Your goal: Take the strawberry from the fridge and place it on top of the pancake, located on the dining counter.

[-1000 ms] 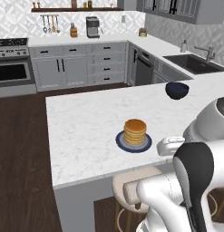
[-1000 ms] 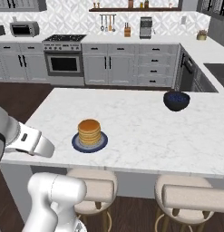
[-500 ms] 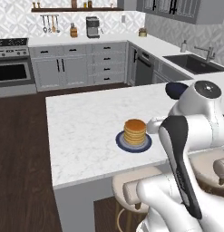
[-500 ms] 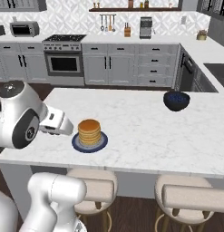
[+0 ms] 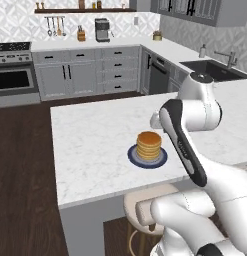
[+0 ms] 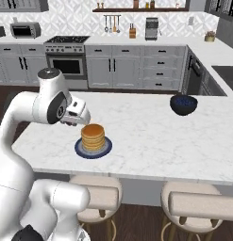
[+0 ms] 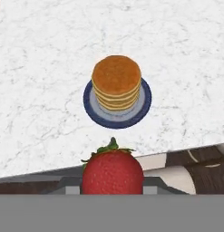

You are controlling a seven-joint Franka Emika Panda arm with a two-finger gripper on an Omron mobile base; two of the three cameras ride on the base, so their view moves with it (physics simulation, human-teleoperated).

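Note:
A red strawberry (image 7: 112,172) with a green top sits between the jaws of my gripper (image 7: 112,183), which is shut on it. The pancake (image 7: 116,81) is a golden stack on a round dark-blue plate (image 7: 91,108), just ahead of the strawberry in the hand view. It stands near the front edge of the white marble dining counter (image 5: 95,140). In the right base view my gripper (image 6: 85,116) hovers just left of the pancake (image 6: 93,136), a little above it. The pancake (image 5: 149,144) lies just in front of my bent arm. The fridge is out of view.
A dark-blue bowl (image 6: 183,104) stands further right on the dining counter (image 6: 146,136). Stools (image 6: 193,202) are tucked under its near edge. Wall counters with a stove (image 6: 66,42) and a sink (image 5: 215,67) lie beyond a dark wood floor.
My arm has swung up from low beside the counter and over its top, bringing the hand close beside the pancake. The pancake and the bowl have not moved.

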